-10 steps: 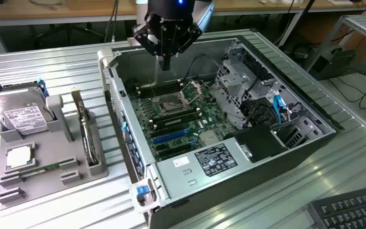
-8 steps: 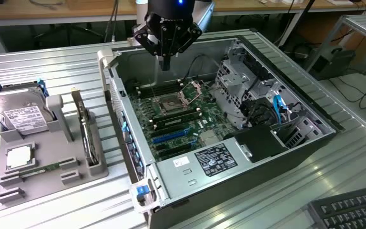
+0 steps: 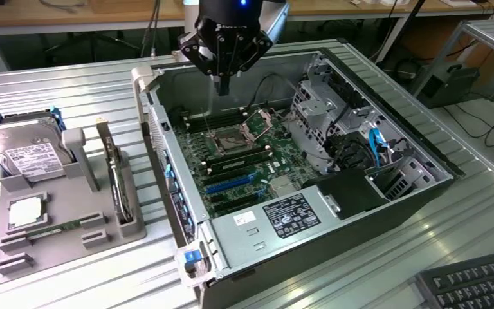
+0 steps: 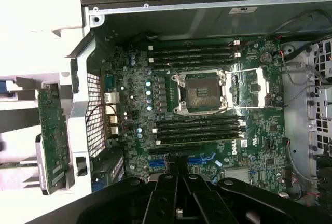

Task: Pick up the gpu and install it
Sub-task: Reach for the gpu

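gpu (image 3: 116,180) base hidden in holder (image 3: 58,254)

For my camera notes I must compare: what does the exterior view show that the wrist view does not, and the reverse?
The exterior view adds the hard drive, the keyboard and the power supply. The wrist view adds readable DELL lettering on the motherboard. Both share the claw above the open case, the processor socket, and the gpu standing on edge outside the case, not yet picked up.
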`<state>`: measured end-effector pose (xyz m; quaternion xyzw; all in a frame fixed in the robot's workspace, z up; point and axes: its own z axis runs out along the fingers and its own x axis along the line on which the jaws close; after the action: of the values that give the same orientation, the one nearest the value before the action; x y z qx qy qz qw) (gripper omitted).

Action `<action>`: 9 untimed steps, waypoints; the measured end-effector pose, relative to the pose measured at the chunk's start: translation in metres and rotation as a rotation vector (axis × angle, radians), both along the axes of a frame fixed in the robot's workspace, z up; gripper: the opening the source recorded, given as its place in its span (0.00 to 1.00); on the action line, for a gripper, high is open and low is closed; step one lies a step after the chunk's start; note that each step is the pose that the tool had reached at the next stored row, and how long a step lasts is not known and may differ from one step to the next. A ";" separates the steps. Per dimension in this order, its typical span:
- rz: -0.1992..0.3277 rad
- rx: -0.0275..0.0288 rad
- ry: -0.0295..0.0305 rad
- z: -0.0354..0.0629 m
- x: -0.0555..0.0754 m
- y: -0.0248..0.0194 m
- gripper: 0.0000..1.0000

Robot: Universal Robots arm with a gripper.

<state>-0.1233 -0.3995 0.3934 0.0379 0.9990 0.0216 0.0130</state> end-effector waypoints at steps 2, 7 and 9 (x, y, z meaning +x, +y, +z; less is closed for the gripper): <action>0.000 0.0002 -0.0001 -0.0001 -0.005 -0.0022 0.11; 0.000 0.0002 -0.0001 -0.0001 -0.023 -0.0092 0.11; 0.000 0.0002 -0.0001 -0.0001 -0.033 -0.0126 0.11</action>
<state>-0.1565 -0.4121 0.3933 0.0378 0.9990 0.0217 0.0131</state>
